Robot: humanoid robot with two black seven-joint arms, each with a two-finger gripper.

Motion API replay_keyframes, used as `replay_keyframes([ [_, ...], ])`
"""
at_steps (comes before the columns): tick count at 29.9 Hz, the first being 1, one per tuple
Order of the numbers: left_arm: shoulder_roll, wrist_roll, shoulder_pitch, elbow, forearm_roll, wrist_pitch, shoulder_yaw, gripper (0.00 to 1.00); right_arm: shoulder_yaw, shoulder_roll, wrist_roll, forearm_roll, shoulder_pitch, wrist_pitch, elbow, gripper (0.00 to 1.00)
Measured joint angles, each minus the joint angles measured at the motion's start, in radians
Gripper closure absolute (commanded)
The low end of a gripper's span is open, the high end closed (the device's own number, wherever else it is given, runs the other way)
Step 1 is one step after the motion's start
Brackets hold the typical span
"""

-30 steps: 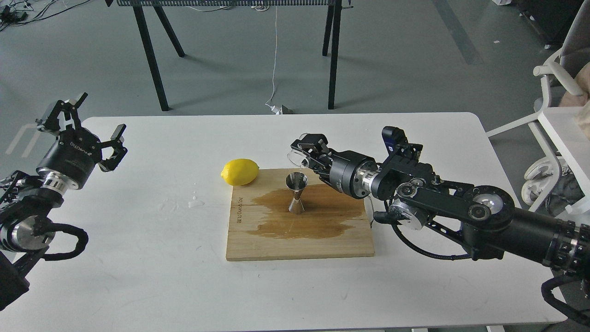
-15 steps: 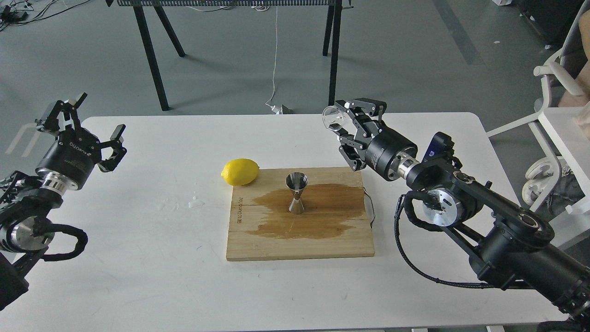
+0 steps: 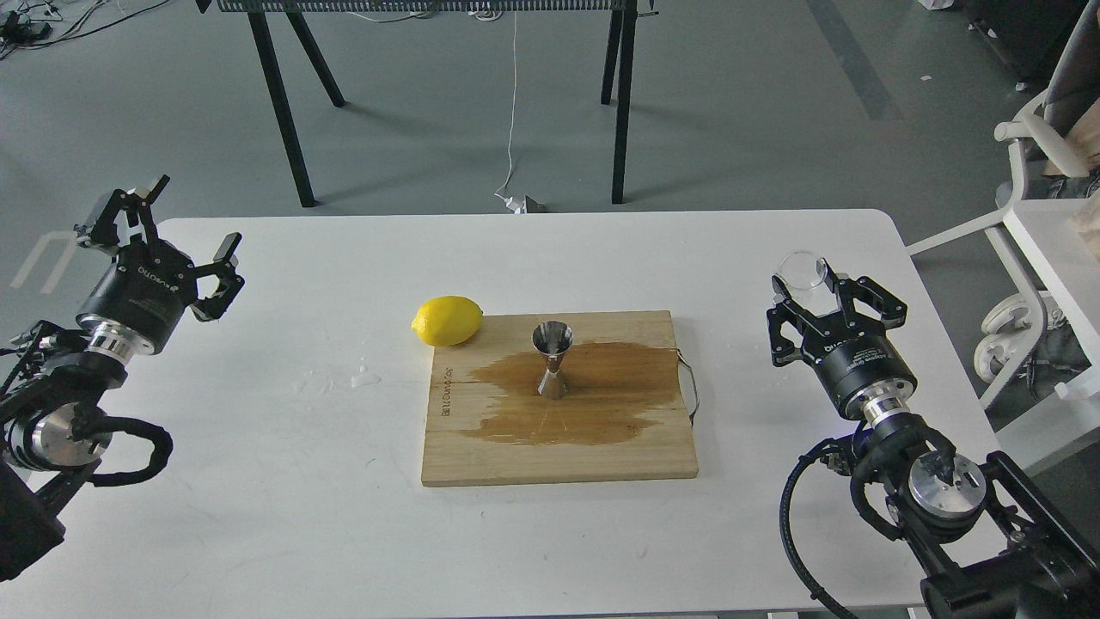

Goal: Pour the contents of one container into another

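The glass cup (image 3: 801, 273), clamped in the right tool (image 3: 829, 311) well right of the jigger (image 3: 552, 361), should be set down gently and level on bare tabletop (image 3: 258, 516); left tool (image 3: 163, 249) gapes apart, idle.

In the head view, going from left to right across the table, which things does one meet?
left gripper → lemon → jigger on the wet wooden board → glass cup held in the right gripper.
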Motion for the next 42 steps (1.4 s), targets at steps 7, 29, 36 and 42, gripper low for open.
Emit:
replay_keyframes([
  [7, 0.015, 0.000, 0.024, 0.000, -0.013, 0.000, -0.006, 0.01, 0.002, 0.005, -0.002, 0.140, -0.013, 0.000, -0.089, 0.67],
  [29, 0.064, 0.000, 0.023, -0.002, -0.094, 0.000, -0.015, 0.01, -0.052, 0.070, -0.007, 0.163, 0.008, -0.004, -0.239, 0.66],
  [36, 0.068, 0.000, 0.021, -0.001, -0.097, 0.000, -0.014, 0.01, -0.052, 0.069, -0.007, 0.162, 0.002, 0.000, -0.251, 0.65],
  [42, 0.064, 0.000, 0.021, -0.002, -0.098, 0.000, -0.013, 0.01, -0.045, 0.066, -0.009, 0.162, 0.013, 0.002, -0.285, 0.60],
])
